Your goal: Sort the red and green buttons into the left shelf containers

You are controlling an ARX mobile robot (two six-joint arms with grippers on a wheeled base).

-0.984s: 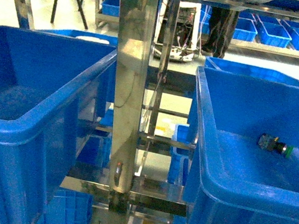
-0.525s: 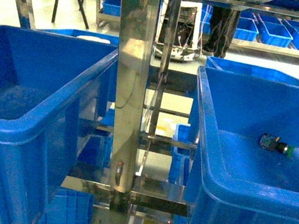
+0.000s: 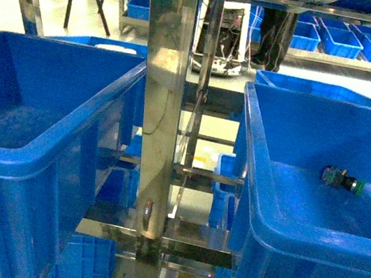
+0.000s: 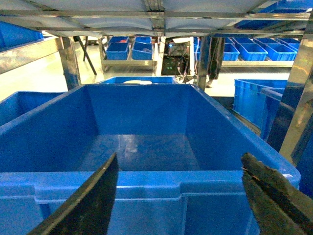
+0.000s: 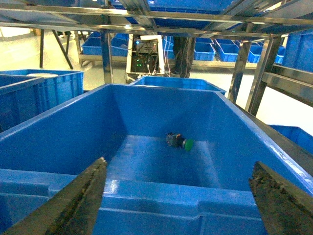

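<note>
A green-capped button [image 3: 343, 180] lies on its side on the floor of the right blue bin [image 3: 278, 224]; the right wrist view shows the same button [image 5: 180, 141] near that bin's far wall [image 5: 161, 112]. No red button shows in any view. The left blue bin [image 3: 41, 158] looks bare inside, as its floor [image 4: 142, 152] does in the left wrist view. My left gripper [image 4: 178, 169] hangs open before this bin's near rim. My right gripper [image 5: 178, 171] is open too, in front of the right bin's rim. Neither gripper appears in the head view.
A steel shelf post [image 3: 159, 107] stands between the two bins. Steel crossbars run overhead [image 5: 161, 14]. More blue bins [image 3: 342, 42] sit on shelving far behind, and smaller blue crates [image 3: 85, 261] lie on the level below.
The head view is essentially unchanged, and the bins and the green button sit in the same place in frame. Nothing has moved.
</note>
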